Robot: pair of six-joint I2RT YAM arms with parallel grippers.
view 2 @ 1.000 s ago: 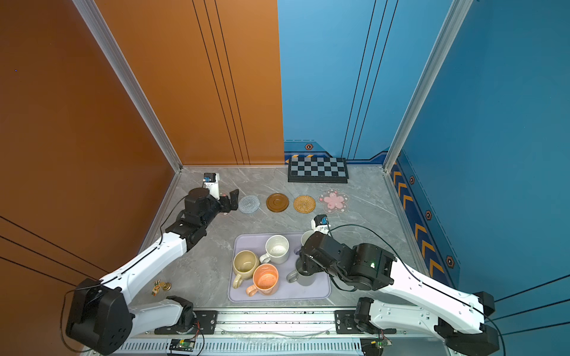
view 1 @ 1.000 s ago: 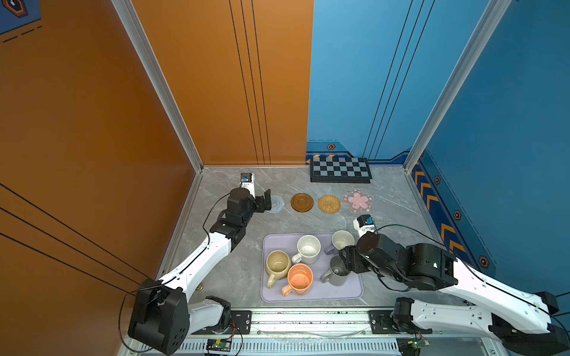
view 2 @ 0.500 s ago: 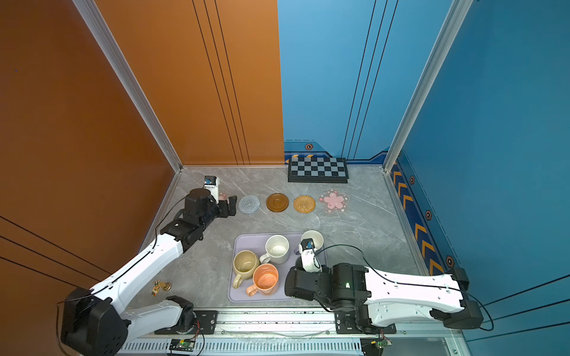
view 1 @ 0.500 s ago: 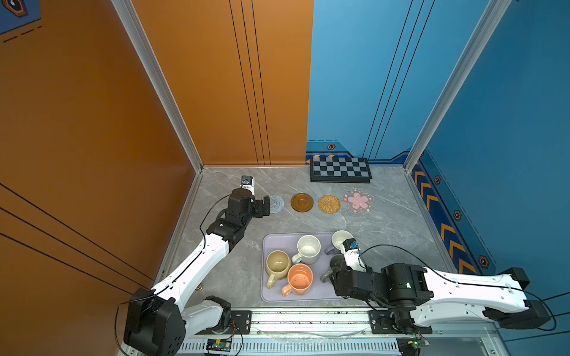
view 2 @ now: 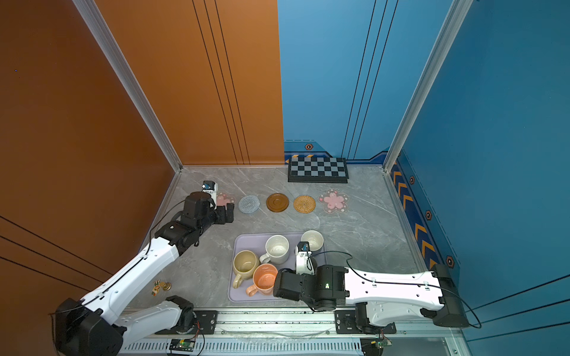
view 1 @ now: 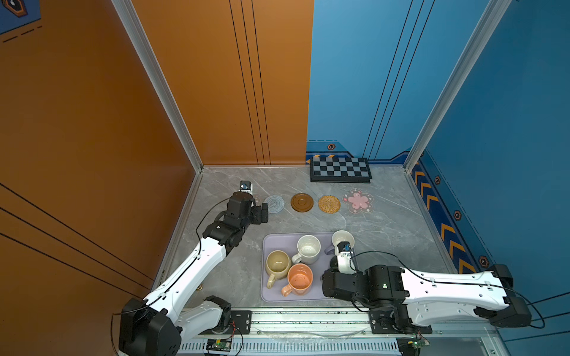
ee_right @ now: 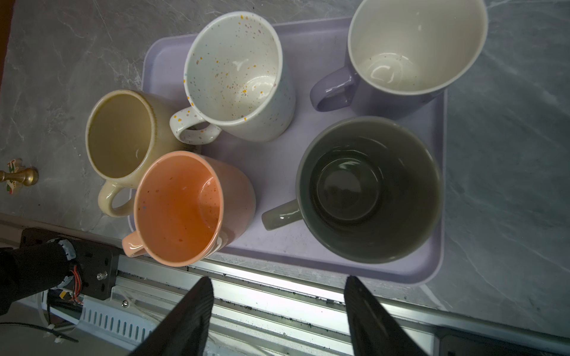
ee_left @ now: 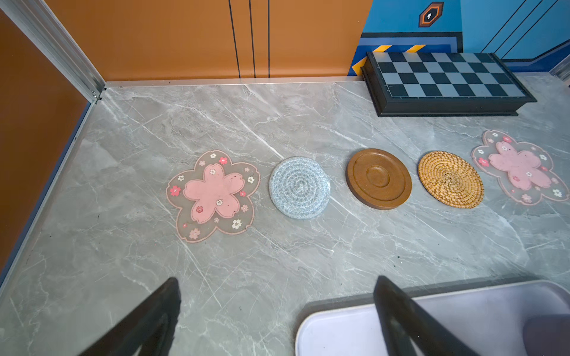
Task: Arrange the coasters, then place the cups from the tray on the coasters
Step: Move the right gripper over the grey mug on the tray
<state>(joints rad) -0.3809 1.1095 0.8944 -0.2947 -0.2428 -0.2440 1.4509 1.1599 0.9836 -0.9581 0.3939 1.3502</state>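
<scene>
Left gripper (ee_left: 277, 280): wide open, nothing in it, hanging over bare table just short of the coaster row.
Right gripper (ee_right: 278, 278): fingers apart, empty too, poised by the near edge of the tray (ee_right: 308, 46), with the grey cup (ee_right: 370, 188) closest.
Coasters: five in a line, none touching: pink flower coaster (ee_left: 212, 195), blue-grey round (ee_left: 299, 188), brown disc (ee_left: 378, 178), rattan mat (ee_left: 451, 179), second pink flower (ee_left: 519, 168). Looks arranged to me.
Cups: beige cup (ee_right: 120, 135), speckled cup (ee_right: 234, 71), orange cup (ee_right: 179, 206), lavender cup (ee_right: 413, 46) and the grey one, all upright in the tray.
Left to do: every cup; none on a coaster yet.

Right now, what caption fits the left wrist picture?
Five coasters in a row on the table, checkerboard beyond, tray corner and open left pincer nearest.
</scene>
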